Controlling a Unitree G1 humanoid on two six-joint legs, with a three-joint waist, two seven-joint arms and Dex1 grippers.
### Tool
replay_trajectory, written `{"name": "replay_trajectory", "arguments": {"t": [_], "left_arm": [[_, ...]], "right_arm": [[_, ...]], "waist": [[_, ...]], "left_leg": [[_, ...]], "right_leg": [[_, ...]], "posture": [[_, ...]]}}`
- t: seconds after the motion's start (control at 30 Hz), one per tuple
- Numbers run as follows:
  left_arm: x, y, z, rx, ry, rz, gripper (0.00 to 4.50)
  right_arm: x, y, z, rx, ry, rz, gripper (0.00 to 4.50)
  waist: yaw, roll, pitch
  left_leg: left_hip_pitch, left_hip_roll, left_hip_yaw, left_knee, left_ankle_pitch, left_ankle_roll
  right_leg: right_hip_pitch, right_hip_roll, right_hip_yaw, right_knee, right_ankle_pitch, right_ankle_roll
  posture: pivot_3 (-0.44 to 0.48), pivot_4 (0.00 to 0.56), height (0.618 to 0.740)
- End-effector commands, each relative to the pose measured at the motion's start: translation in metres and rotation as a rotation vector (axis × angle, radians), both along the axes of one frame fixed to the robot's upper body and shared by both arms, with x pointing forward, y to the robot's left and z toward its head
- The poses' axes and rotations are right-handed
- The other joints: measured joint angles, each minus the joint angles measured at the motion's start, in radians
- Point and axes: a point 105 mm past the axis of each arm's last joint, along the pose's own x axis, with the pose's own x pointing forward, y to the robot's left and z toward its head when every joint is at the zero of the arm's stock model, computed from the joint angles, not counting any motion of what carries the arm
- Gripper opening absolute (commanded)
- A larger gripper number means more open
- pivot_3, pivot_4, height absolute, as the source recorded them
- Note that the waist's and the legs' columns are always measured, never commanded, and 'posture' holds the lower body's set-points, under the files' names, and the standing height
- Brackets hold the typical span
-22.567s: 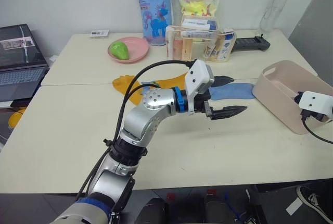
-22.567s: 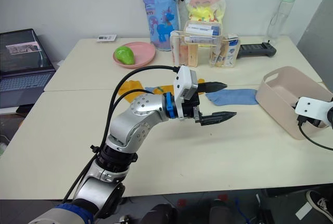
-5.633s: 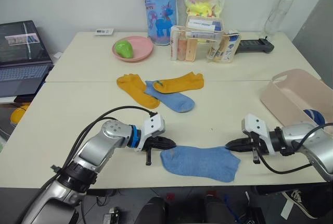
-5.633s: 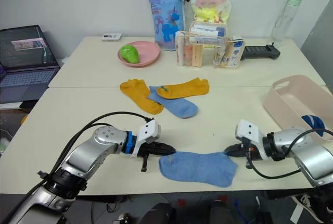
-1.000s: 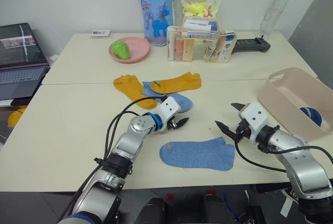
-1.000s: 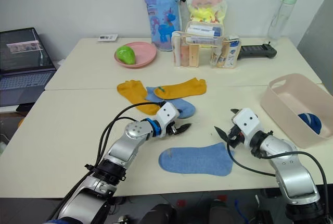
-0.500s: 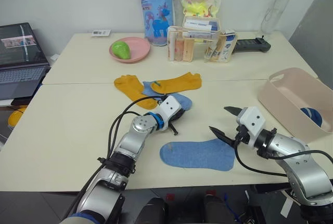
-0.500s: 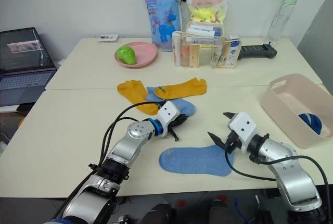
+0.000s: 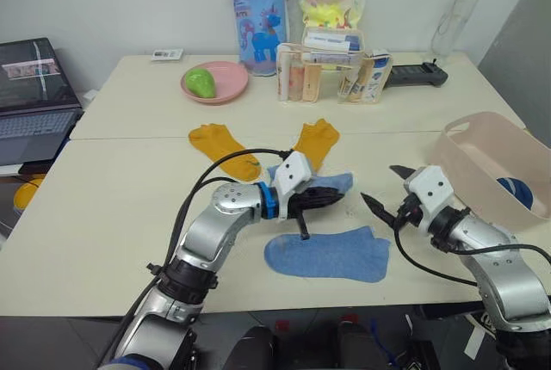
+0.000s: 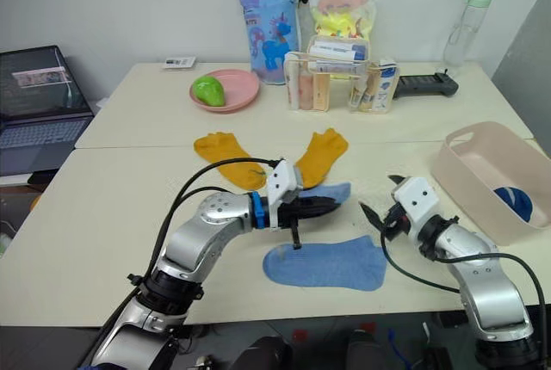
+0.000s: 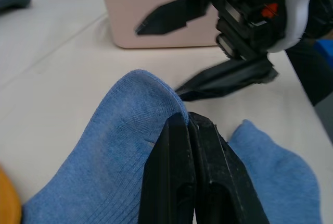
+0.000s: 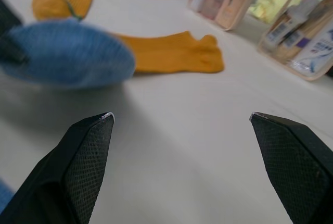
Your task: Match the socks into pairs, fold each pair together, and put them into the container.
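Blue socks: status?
Left gripper shut on second blue sock, beside the flat blue sock. Right gripper open, empty. Yellow socks unpaired; container path unobstructed.

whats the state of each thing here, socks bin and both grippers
left gripper: shut on the held blue sock
held blue sock: pinched, toe end free
flat blue sock: spread on the table
yellow socks: lying apart, unpaired
right gripper: open, holding nothing
bin: upright, dark folded socks inside
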Motion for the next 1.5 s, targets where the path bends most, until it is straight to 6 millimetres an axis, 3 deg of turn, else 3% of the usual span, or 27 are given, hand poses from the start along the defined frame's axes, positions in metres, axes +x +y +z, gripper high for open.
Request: {"name": "replay_trajectory", "arguments": {"t": [0.03,0.13,0.33,0.53,0.63,0.77,0.97,1.13,1.27,1.37,1.5], "left_arm": [[-0.005,-0.008,0.005,0.0,0.035,-0.074,0.03],[-0.003,-0.011,0.004,-0.003,0.025,-0.086,0.03],[0.004,0.001,0.006,-0.019,0.04,-0.042,1.84],[0.045,0.057,0.011,-0.023,-0.023,0.25,3.8],[0.055,0.083,0.0,0.033,-0.047,0.341,3.8],[0.067,0.098,-0.009,0.061,-0.077,0.434,3.8],[0.079,0.077,-0.005,0.033,-0.13,0.429,3.8],[0.076,0.062,-0.015,0.157,-0.244,0.326,3.8],[0.075,0.055,-0.022,0.211,-0.281,0.275,3.84],[0.079,0.056,-0.032,0.292,-0.299,0.262,3.23],[0.083,0.059,-0.034,0.31,-0.298,0.279,2.03]], "right_arm": [[0.002,-0.007,0.02,0.01,-0.094,-0.037,4.5],[0.0,-0.008,0.016,-0.003,-0.082,-0.035,4.5],[-0.001,-0.009,0.01,-0.001,-0.053,-0.047,4.5],[-0.01,0.002,-0.013,0.037,0.113,-0.004,4.5],[-0.015,0.006,-0.027,0.032,0.209,0.008,4.5],[-0.016,0.013,-0.032,0.058,0.272,0.021,4.5],[-0.014,0.019,-0.041,0.02,0.325,0.032,4.5],[-0.016,0.023,-0.054,-0.008,0.371,0.048,4.5],[-0.016,0.026,-0.056,0.015,0.373,0.048,3.57],[-0.016,0.028,-0.056,0.038,0.383,0.052,2.48],[-0.016,0.029,-0.056,0.041,0.392,0.057,1.03]], "waist": [[0.0,0.0,0.0],[0.0,0.0,0.0],[-0.002,0.0,0.0],[-0.004,0.0,0.0],[-0.004,0.0,0.0],[0.003,0.0,0.0],[0.004,0.0,0.0],[-0.001,0.0,0.0],[-0.004,0.0,0.0],[-0.004,0.0,0.0],[-0.004,0.0,0.0]], "left_leg": [[0.0,0.0,0.0,0.0,0.0,0.0],[0.0,0.0,0.0,0.0,0.0,0.0],[0.0,0.0,0.0,0.0,0.0,0.0],[0.0,0.001,0.0,0.0,0.0,0.0],[0.0,0.0,0.0,0.0,0.0,0.0],[0.0,0.0,-0.001,0.0,0.0,0.0],[0.0,-0.001,-0.001,0.0,0.0,0.0],[0.0,-0.001,-0.001,0.0,0.0,0.0],[0.0,0.0,-0.001,0.0,0.0,0.0],[0.0,-0.001,-0.001,0.0,0.0,0.0],[0.0,-0.001,-0.001,0.0,0.0,0.0]], "right_leg": [[0.0,0.0,0.0,0.0,0.0,0.0],[0.0,0.0,0.0,-0.001,0.0,0.0],[0.0,0.0,0.0,0.0,0.0,0.0],[0.0,0.0,0.001,0.0,0.0,0.0],[0.0,0.0,0.001,0.0,0.0,0.0],[0.0,0.0,0.0,-0.001,0.0,0.0],[0.0,-0.001,0.0,-0.001,0.0,0.0],[0.0,-0.001,0.0,-0.001,0.0,0.0],[-0.001,-0.001,0.0,0.0,0.0,0.0],[-0.001,-0.001,0.0,0.0,0.0,0.0],[-0.001,-0.001,0.0,0.0,0.0,0.0]], "posture": [[0.0,0.15,0.74],[0.0,0.15,0.74],[0.0,0.15,0.74],[0.0,0.15,0.74],[0.0,0.15,0.74],[0.0,0.15,0.74],[0.0,0.15,0.74],[0.0,0.15,0.74],[0.0,0.15,0.74],[0.0,0.15,0.74],[0.0,0.15,0.74]]}}
